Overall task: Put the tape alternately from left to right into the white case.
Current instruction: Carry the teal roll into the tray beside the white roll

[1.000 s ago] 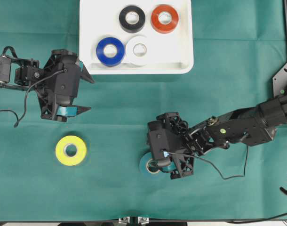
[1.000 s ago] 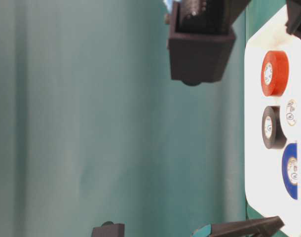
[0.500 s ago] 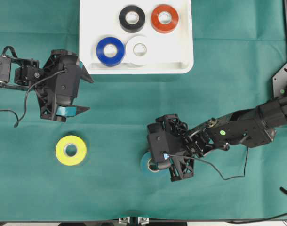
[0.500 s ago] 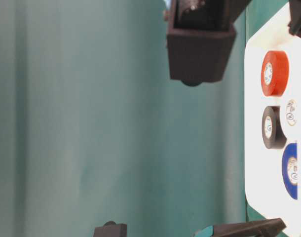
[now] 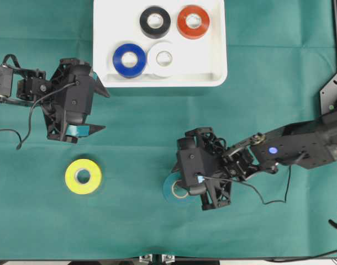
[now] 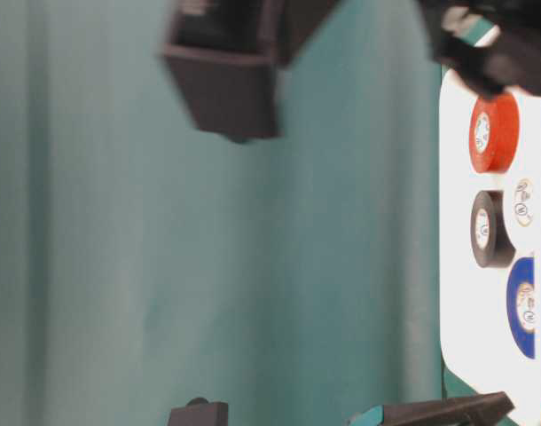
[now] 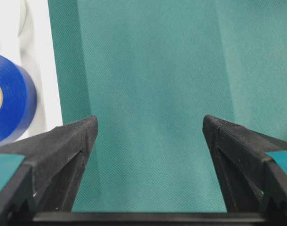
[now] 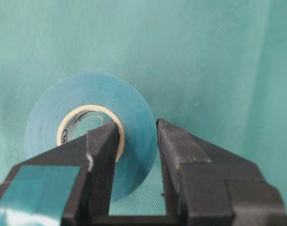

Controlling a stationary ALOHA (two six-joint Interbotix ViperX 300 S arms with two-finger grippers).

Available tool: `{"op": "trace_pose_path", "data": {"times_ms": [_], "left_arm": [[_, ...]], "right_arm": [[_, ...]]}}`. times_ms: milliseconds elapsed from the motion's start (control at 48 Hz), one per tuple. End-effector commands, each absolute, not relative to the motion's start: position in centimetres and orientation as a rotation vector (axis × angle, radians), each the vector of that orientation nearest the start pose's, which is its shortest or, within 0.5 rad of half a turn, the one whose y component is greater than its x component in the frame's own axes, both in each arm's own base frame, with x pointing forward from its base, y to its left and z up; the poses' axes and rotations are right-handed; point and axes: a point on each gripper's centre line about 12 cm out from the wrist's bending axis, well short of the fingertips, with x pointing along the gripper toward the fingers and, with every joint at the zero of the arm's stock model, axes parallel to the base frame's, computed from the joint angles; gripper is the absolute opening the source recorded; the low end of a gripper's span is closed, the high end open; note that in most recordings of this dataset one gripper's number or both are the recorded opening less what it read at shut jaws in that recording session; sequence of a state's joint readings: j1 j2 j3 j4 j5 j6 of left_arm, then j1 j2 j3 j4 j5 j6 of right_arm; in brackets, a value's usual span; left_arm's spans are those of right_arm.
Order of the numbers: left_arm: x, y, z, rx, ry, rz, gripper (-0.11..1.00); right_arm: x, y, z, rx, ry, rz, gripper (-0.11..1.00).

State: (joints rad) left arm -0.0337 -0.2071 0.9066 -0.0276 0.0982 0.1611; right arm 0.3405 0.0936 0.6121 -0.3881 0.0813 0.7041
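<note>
White case at the far edge of the green cloth, holding four tape rolls: black, red-orange, blue, white. Yellow roll lies on the cloth; teal roll is held just above it. Right gripper clamped across the teal roll's wall, one finger in its core; left gripper spread wide, holding nothing, just beside the case.

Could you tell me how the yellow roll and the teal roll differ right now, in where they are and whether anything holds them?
The yellow roll lies alone on the green cloth with nothing touching it; the teal roll is pinched through its wall by the right hand, one finger in the core, one outside. The yellow roll shows whole from overhead; the teal roll is partly covered by that hand. Both have pale cores and sit outside the white case.
</note>
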Motion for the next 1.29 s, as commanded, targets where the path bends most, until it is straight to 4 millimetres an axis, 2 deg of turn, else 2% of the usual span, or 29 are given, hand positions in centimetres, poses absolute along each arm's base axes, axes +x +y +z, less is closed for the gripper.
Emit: {"op": "trace_pose_path", "data": {"times_ms": [0,188,458,812,1271], "left_arm": [[31.3,-1.2,16.6,0.14,0.757,-0.088,0.73],[31.3,-1.2,16.6,0.14,0.756,-0.088,0.73],[31.2,-1.2,16.6,0.14,0.757,-0.088,0.73],[31.2,-1.2,16.6,0.14,0.757,-0.088,0.73],[31.0,-1.2,16.4,0.138,0.78,-0.09,0.73]], "right_arm": [[38.1,12.8,17.1,0.167,0.748,0.167,0.25],[38.4,11.3,17.8,0.178,0.739,0.127,0.25],[38.8,7.3,18.2,0.201,0.735,0.027,0.25],[37.5,1.2,19.6,0.164,0.722,-0.113,0.25],[35.2,-6.5,18.7,0.17,0.738,-0.301,0.25]]}}
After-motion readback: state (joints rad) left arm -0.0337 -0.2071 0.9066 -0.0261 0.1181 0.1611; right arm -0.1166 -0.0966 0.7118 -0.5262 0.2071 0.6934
